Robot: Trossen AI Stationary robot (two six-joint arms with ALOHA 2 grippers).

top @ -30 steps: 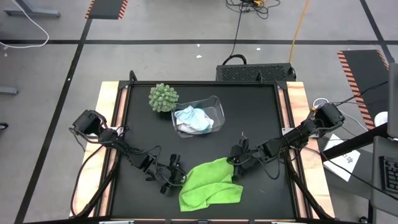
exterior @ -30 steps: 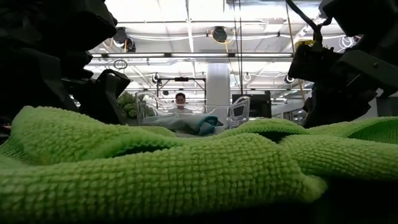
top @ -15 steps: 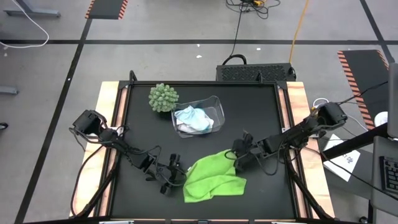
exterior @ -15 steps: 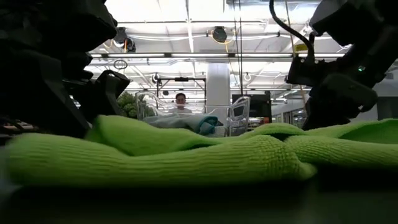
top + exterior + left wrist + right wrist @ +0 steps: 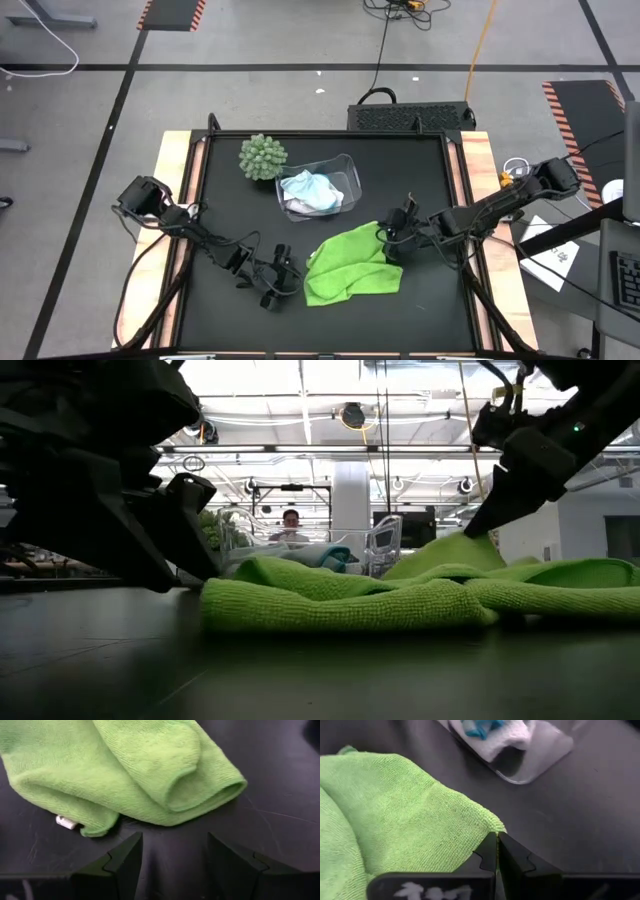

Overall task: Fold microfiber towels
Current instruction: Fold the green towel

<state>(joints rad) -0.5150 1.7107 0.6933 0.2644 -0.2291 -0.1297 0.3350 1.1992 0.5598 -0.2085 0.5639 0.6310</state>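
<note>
Here the lime green towel [image 5: 350, 272] lies crumpled, longest across the table [image 5: 420, 180].

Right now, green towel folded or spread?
Neither: the lime green towel lies bunched in loose folds, one corner pinched in the shut right claw.

A lime green microfiber towel [image 5: 350, 600] lies crumpled on the dark surface [image 5: 150, 660], its thick folded edge facing the camera. On the right side, the right hand [image 5: 478, 528] comes down from above with its fingers pinched together on a raised peak of the towel, lifting that corner above the rest of the cloth. On the left side, the left hand [image 5: 185, 535] sits low just beside the towel's end. Behind the towel stands a clear plastic bin [image 5: 385, 542] with a white cloth [image 5: 290, 552] and a light blue cloth [image 5: 335, 557] inside. Far back in the room, a person [image 5: 291, 523] is visible.
</note>
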